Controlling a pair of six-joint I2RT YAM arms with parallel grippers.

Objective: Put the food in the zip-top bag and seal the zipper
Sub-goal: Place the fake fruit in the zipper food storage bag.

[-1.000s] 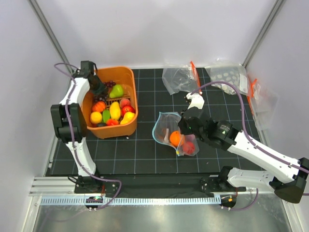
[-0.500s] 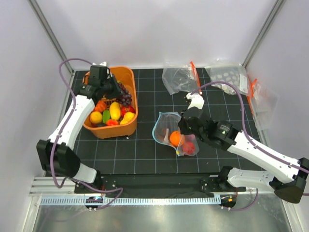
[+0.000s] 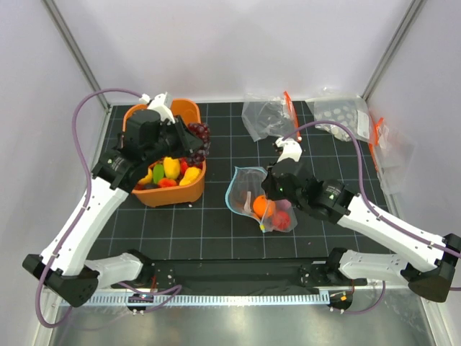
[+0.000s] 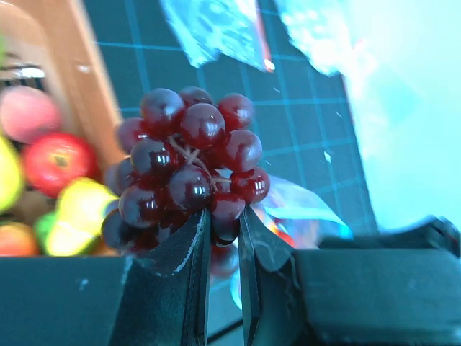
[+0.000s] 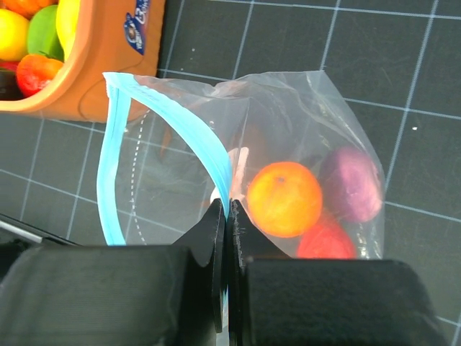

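My left gripper [image 4: 225,220] is shut on a bunch of dark purple grapes [image 4: 189,155] and holds it in the air over the right rim of the orange basket [image 3: 200,135]. My right gripper [image 5: 228,216] is shut on the light-blue zipper [image 5: 209,148] of the zip-top bag [image 3: 263,198], holding its mouth open toward the basket. Inside the bag lie an orange fruit [image 5: 284,198], a purple fruit [image 5: 351,184] and a red one [image 5: 328,241]. More food [image 3: 169,173] fills the basket.
The orange basket [image 3: 173,196] stands at the left on the black gridded mat. Clear bags with orange-red strips [image 3: 270,115] lie at the back and at the right wall [image 3: 374,137]. White walls close in on three sides.
My left arm has lifted the grapes out of the basket and swung right, over the basket's right rim. The right gripper has hardly moved.
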